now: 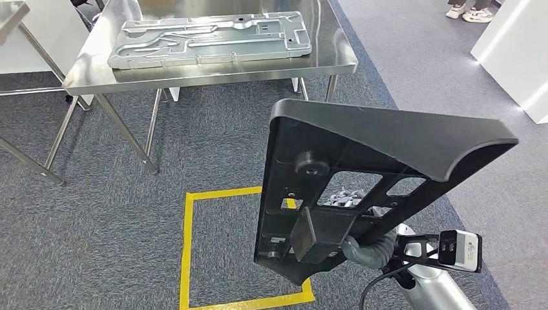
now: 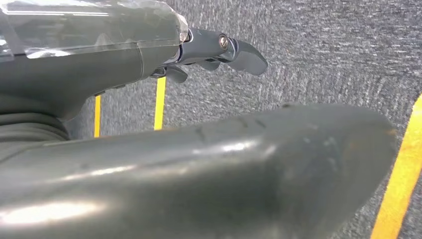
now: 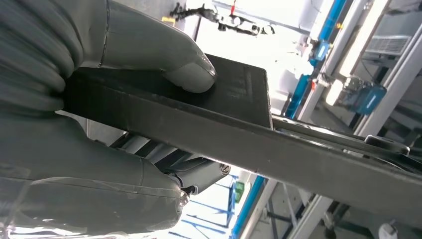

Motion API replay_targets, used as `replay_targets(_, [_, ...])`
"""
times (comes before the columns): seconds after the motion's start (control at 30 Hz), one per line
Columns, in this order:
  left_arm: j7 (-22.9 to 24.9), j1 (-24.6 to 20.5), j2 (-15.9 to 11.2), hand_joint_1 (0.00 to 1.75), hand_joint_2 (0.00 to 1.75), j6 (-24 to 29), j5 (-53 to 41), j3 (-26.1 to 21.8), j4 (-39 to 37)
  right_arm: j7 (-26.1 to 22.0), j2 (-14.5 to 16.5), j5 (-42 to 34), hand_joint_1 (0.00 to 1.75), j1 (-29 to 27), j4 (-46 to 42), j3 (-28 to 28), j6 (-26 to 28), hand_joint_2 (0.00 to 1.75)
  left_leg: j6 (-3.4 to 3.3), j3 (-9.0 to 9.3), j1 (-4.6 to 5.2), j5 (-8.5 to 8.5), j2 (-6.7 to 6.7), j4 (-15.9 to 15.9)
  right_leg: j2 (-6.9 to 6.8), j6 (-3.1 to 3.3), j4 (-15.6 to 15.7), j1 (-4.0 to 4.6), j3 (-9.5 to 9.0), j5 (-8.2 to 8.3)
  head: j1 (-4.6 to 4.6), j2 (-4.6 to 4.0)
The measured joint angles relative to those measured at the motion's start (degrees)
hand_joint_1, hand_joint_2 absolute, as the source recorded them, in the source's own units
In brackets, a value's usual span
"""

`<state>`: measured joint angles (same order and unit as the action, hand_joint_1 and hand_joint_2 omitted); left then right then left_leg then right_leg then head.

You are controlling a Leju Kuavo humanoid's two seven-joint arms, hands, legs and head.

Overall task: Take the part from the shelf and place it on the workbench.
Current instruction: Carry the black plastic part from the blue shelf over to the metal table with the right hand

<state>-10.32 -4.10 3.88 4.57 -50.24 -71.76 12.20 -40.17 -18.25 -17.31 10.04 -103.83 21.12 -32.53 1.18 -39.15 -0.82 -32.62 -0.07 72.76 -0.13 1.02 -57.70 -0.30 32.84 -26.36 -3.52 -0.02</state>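
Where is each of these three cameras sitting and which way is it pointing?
Head view: high on the body, looking forward and down at the steel workbench and the black part; the right hand grips the part from below.
Left wrist view: behind the left hand, facing carpet with yellow floor tape; its fingers hold nothing.
Right wrist view: behind the right hand, facing past it at blue-and-white framework.
Shared: head and right wrist views both show the black part.

I count one black part [image 1: 362, 174], held up near me by my right hand [image 1: 368, 248], and one silver stamped panel [image 1: 210, 39] lying on the steel workbench [image 1: 207, 71] ahead. One yellow taped square [image 1: 187, 252] marks the carpet; two shoes [image 1: 470, 13] show far right.
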Motion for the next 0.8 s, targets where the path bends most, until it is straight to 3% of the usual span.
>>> replay_targets(0.07, [0.00,-0.05,-0.04,0.00,0.00,0.00,-0.05,0.00,0.00,0.00,0.00,0.02,1.59,-0.10,-0.09,-0.32,-0.13,1.75,-0.77,3.54,0.22,4.04,-0.09,-7.83,0.13,-0.12,-0.03,0.18,-0.31,-0.17,0.01,0.00])
replay_targets(0.13, [0.00,-0.14,-0.09,0.00,0.00,0.00,-0.12,0.00,0.00,0.00,0.00,0.02,1.59,-0.09,-0.15,-0.66,-0.23,1.75,-1.49,6.12,0.54,5.90,-0.15,-13.55,0.22,-0.51,-0.16,0.38,-0.38,-0.36,0.01,0.00])
replay_targets(0.23, [0.01,-0.17,-0.12,0.00,0.00,-0.01,-0.18,0.00,0.00,0.01,0.15,-0.11,1.59,-0.07,-0.20,-1.12,-0.34,1.75,-2.27,6.63,0.70,6.00,-0.13,-14.87,0.25,-1.45,-0.16,0.24,-0.32,-0.47,0.02,0.00])
replay_targets(0.3, [0.02,-0.22,-0.11,0.00,0.00,-0.07,-0.24,0.00,0.00,0.00,0.51,-0.26,1.59,0.03,-0.32,-1.48,-0.36,1.75,-2.86,7.06,0.44,6.27,-0.10,-15.52,0.22,-2.10,-1.80,0.11,0.30,-1.57,0.02,0.00])
replay_targets(0.4, [0.02,-0.29,-0.14,0.00,0.00,-0.20,-0.27,0.00,0.00,-0.01,1.02,-0.40,1.59,0.15,-0.37,-1.96,-0.30,1.75,-3.30,7.33,0.33,6.25,-0.06,-15.77,0.18,-2.90,-12.00,-0.35,5.55,-6.25,0.02,0.00])
replay_targets(0.43, [0.02,-0.27,-0.14,0.00,0.00,-0.22,-0.28,0.00,0.00,-0.01,1.13,-0.43,1.59,0.10,-0.37,-2.01,-0.26,1.75,-3.28,7.39,0.32,6.16,-0.07,-15.76,0.17,-3.12,-15.11,-0.55,7.36,-7.08,0.02,0.00])
replay_targets(0.47, [0.02,-0.25,-0.14,0.00,0.00,-0.24,-0.29,0.00,0.00,-0.01,1.19,-0.43,1.59,0.06,-0.37,-2.02,-0.22,1.75,-3.21,7.51,0.30,6.02,-0.09,-15.74,0.15,-3.30,-16.28,-0.73,8.24,-6.77,0.02,0.00])
replay_targets(0.5, [0.03,-0.24,-0.13,0.00,0.00,-0.26,-0.30,0.00,0.00,-0.01,1.23,-0.44,1.59,0.04,-0.37,-2.02,-0.20,1.75,-3.10,7.72,0.26,5.86,-0.11,-15.71,0.12,-3.42,-15.15,-0.90,7.94,-5.36,0.02,0.00])
replay_targets(0.57, [0.04,-0.24,-0.11,0.00,0.00,-0.29,-0.31,0.00,0.00,-0.01,1.26,-0.44,1.59,0.07,-0.37,-2.03,-0.18,1.75,-2.68,8.33,0.16,5.35,-0.14,-15.63,-0.10,-3.50,-7.77,-1.17,4.66,-1.04,0.02,0.00])
replay_targets(0.6, [0.04,-0.25,-0.10,0.00,0.00,-0.30,-0.31,0.00,0.00,0.00,1.30,-0.45,1.59,0.11,-0.37,-2.03,-0.17,1.75,-2.37,8.54,0.22,5.05,-0.15,-15.51,-0.26,-3.38,-4.08,-1.09,2.94,0.34,0.02,0.00])
replay_targets(0.67, [0.04,-0.27,-0.11,0.00,0.00,-0.31,-0.31,0.00,0.00,-0.01,1.36,-0.59,1.59,0.14,-0.39,-2.10,-0.23,1.75,-1.64,8.72,0.37,4.61,-0.14,-15.47,-0.35,-2.71,-0.53,-0.79,1.31,0.96,0.02,0.00])
replay_targets(0.8, [0.04,-0.42,-0.14,0.00,0.00,-0.29,-0.28,0.00,0.00,-0.02,1.38,-0.84,1.59,0.13,-0.49,-2.28,-0.68,1.75,-0.29,8.68,0.23,3.32,0.03,-14.25,-0.03,-0.94,-0.11,-0.69,0.70,0.41,0.01,0.00])
